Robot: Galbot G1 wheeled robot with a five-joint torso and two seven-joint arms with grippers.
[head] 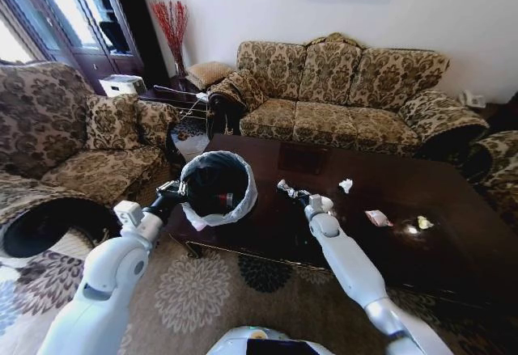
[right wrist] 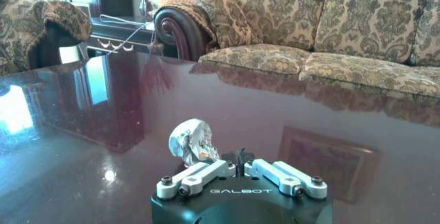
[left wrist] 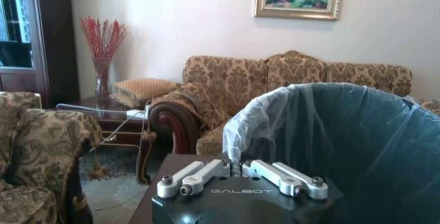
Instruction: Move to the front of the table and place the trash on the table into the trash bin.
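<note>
I had the left hand (head: 173, 188) clamped on the trash bin (head: 217, 185) rim, frame center-left, w/ the right hand (head: 288, 189) closed beside a shiny wrapper (right wrist: 190, 140) on the table (head: 340, 234). Risk, imo: no grip on it, wrapper could stay behind on the table.

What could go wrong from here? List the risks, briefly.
1. The right gripper pinches the crumpled wrapper only at its lower edge; it might slip out over the table before it gets to the bin.
2. The left gripper holds the trash bin by one side of its bag-lined rim; the bin could tilt, or the bag could pull loose.
</note>
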